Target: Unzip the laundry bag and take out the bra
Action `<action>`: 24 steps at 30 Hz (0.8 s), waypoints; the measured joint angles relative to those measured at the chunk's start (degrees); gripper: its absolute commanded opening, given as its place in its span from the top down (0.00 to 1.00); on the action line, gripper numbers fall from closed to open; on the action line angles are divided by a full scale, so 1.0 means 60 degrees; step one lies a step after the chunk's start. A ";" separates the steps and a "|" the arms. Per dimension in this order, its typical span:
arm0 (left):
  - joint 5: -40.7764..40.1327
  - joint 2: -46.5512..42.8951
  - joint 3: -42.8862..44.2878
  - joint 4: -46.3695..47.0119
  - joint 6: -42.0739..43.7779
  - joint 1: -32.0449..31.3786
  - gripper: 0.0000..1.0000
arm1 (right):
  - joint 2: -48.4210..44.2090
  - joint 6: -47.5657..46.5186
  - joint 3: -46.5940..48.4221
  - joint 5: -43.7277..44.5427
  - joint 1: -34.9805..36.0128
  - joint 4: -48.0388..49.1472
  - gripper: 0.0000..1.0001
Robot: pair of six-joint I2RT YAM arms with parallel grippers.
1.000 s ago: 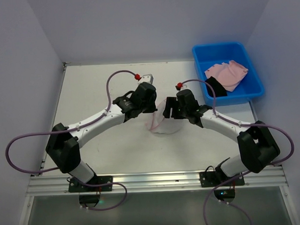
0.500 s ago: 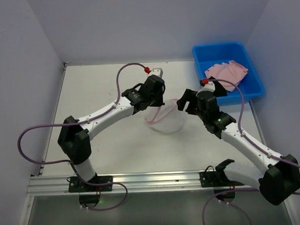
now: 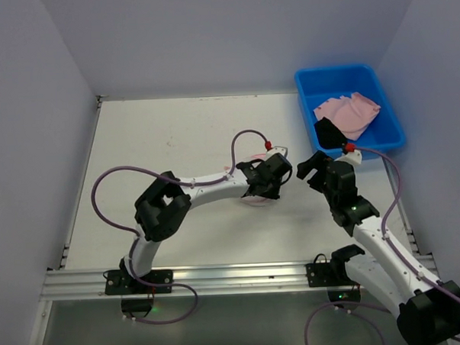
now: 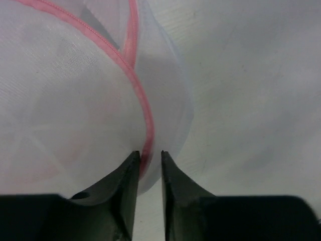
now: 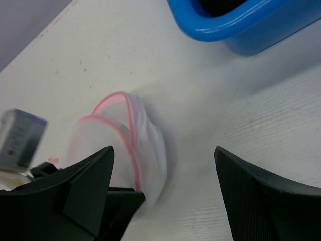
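Observation:
The laundry bag, white mesh with pink zipper trim, lies on the table; the top view shows only its edge under my left wrist. My left gripper is opening at the pink trim at the bag's rim, and appears in the top view. My right gripper is wide open and empty, just right of the bag, also in the top view. The pale pink bra lies in the blue bin.
The blue bin stands at the back right, its near corner showing in the right wrist view. A black item lies in the bin beside the bra. White walls close the table on three sides.
My left gripper has moved toward the near right, and the bag is now mostly hidden under the wrist. My right arm has pulled back to the right, away from the bag.

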 measured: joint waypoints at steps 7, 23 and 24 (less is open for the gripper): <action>0.0331 -0.0036 -0.0667 0.0244 -0.0211 0.0015 0.26 | -0.1045 0.0047 -0.0142 -0.0004 -0.0211 0.0080 0.16; 0.0903 -0.3650 -0.0605 0.0022 0.0022 0.1257 0.08 | -0.3475 -0.1836 0.1927 0.0131 -0.0208 -0.1967 0.02; 0.0903 -0.3931 -0.0750 0.0022 0.0076 0.1555 0.07 | -0.3781 -0.1978 0.2007 0.0215 -0.0208 -0.2091 0.01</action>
